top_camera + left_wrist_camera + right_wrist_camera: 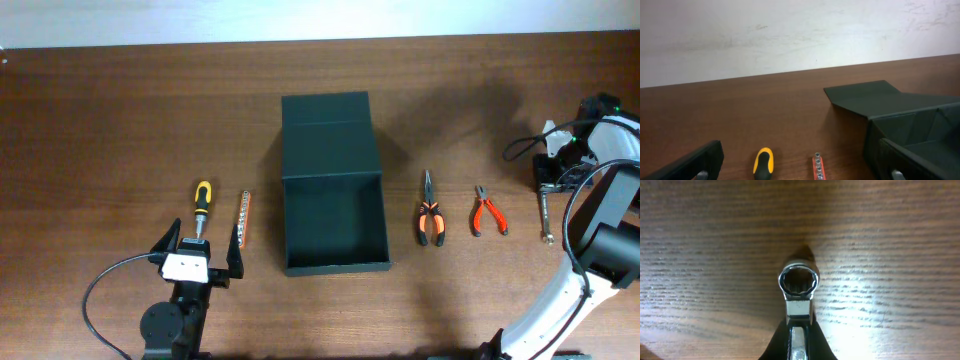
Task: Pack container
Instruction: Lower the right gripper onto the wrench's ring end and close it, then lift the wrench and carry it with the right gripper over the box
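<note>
The container is a dark green-black box standing open mid-table, its flap lid laid back flat; the left wrist view shows it at the right. At the far right a silver wrench lies on the wood. My right gripper is shut on its shaft. The right wrist view shows the ring end sticking out ahead of the closed gripper. My left gripper stands open near the front edge, nothing between its fingers.
A yellow-and-black screwdriver and an orange bit holder lie just ahead of the left gripper. Two orange-handled pliers, a longer pair and a smaller pair, lie right of the container.
</note>
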`<state>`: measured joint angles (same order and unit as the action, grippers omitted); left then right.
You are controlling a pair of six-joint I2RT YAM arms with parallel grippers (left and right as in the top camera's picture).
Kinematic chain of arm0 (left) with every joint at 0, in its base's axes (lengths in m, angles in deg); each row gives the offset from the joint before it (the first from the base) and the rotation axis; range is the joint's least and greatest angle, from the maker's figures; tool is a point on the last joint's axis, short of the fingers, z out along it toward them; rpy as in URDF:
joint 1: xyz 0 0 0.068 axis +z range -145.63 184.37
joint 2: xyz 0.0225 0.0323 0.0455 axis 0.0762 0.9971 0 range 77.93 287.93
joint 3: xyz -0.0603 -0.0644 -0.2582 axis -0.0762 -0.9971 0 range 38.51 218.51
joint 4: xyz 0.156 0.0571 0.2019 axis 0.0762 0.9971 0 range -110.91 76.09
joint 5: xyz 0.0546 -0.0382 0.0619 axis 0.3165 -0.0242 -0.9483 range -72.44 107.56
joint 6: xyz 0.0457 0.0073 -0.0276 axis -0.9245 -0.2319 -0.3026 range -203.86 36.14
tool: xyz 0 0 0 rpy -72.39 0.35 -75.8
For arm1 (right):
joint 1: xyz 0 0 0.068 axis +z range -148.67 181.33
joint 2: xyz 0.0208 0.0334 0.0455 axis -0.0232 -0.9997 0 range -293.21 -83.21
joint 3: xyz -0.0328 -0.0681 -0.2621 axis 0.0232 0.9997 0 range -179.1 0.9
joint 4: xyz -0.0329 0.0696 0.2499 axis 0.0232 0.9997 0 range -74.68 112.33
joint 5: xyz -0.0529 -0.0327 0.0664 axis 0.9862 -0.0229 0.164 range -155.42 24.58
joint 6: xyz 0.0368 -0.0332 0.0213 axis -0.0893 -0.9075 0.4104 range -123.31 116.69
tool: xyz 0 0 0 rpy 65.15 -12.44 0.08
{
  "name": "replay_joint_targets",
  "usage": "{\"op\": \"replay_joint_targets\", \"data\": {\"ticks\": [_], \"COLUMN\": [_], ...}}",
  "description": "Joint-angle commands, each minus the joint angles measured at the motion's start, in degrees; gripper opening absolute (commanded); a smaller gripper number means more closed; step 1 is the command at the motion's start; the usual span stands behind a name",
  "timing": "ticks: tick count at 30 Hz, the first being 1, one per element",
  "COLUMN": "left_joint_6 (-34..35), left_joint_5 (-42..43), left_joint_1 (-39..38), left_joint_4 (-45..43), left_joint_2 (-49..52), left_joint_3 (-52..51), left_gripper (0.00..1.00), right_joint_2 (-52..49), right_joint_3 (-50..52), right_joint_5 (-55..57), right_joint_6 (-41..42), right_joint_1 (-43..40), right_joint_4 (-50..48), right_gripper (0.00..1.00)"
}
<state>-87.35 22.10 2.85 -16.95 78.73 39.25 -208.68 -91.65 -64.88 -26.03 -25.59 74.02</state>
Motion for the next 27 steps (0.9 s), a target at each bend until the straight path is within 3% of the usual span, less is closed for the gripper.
{"op": "replay_joint_targets", "data": {"ticks": [1, 10, 12, 13, 16, 21, 27], "left_joint_6": [-0.7, -0.72, -0.7, -0.72, -0.72, -0.72, -0.72], "left_joint_5": [0.39, 0.42, 0.42, 0.42, 0.42, 0.42, 0.42], "left_joint_1": [0.31, 0.31, 0.31, 0.31, 0.31, 0.31, 0.31], "left_joint_4": [0.2, 0.2, 0.2, 0.2, 0.2, 0.2, 0.2], "left_joint_2": [-0.44, -0.44, -0.44, -0.44, -0.44, -0.44, -0.44], "left_joint_3": [-0.22, -0.22, -0.22, -0.22, -0.22, -0.22, -0.22], "left_gripper": [0.99, 0.99, 0.99, 0.99, 0.99, 0.99, 0.99], "right_joint_2": [-2.38, -2.19, -2.19, -2.19, -2.08, -1.86, -1.22], "right_joint_3": [-3.72, -24.72, -31.17, -39.04, -46.77, -54.88, -55.71], "right_joint_5": [-3.5, -7.91, -8.55, -8.55, -8.52, -8.55, -8.46], "right_joint_6": [0.79, 0.76, 0.79, 0.79, 0.76, 0.74, 2.16], "right_joint_1": [0.72, 5.81, 8.46, 12.61, 18.08, 27.87, 40.39], "right_joint_4": [2.73, 17.05, 20.85, 25.09, 29.4, 35.08, 38.64], "right_gripper": [0.04, 0.04, 0.04, 0.04, 0.04, 0.04, 0.04]}}
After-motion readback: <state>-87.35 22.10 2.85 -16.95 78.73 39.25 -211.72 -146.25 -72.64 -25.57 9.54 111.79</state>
